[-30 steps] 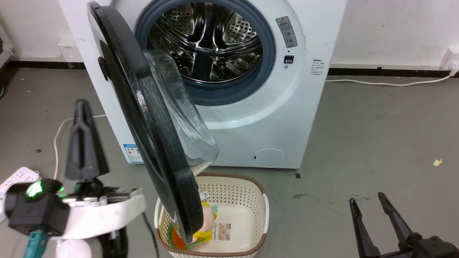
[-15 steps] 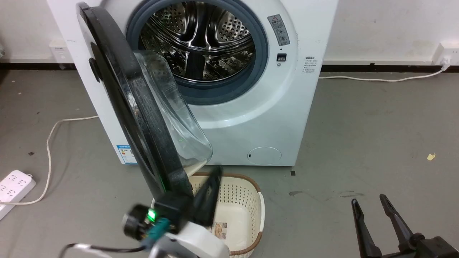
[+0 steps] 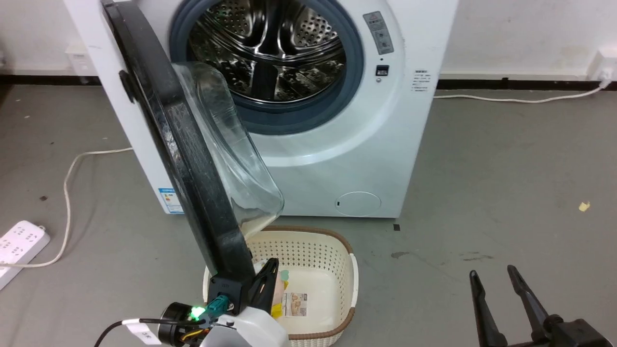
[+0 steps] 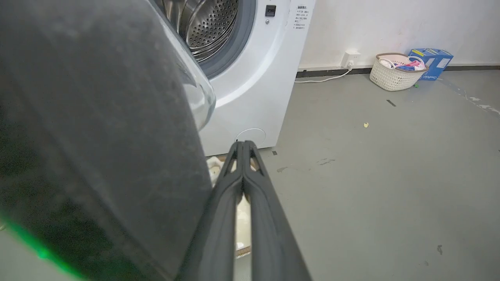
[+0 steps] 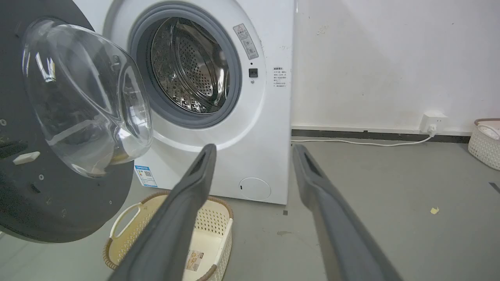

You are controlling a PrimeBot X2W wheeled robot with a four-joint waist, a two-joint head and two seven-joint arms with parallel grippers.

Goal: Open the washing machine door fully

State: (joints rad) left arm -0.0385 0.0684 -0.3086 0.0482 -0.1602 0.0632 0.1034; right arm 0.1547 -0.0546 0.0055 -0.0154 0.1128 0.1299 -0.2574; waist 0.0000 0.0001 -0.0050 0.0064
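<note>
The white washing machine (image 3: 337,159) stands ahead with its steel drum (image 3: 274,48) exposed. The washing machine door (image 3: 178,144) stands swung out on its left hinge, edge-on to me, its clear glass bowl (image 3: 231,144) facing right. My left gripper (image 3: 271,266) is shut with nothing in it, right beside the door's lower rim on the bowl side, above the basket. In the left wrist view the shut gripper (image 4: 243,147) points at the machine's base with the door (image 4: 97,136) close on its left. My right gripper (image 3: 491,282) hangs open at the lower right, far from the door (image 5: 23,195).
A cream laundry basket (image 3: 354,284) holding a few items sits on the floor under the door. A white power strip (image 3: 19,246) and cable (image 3: 67,193) lie at the left. Another basket (image 4: 394,72) and a blue box (image 4: 433,62) stand by the far wall.
My left arm has swung from the outer, left side of the door round to its lower rim on the bowl side. The head camera shifted slightly. The right gripper stayed put.
</note>
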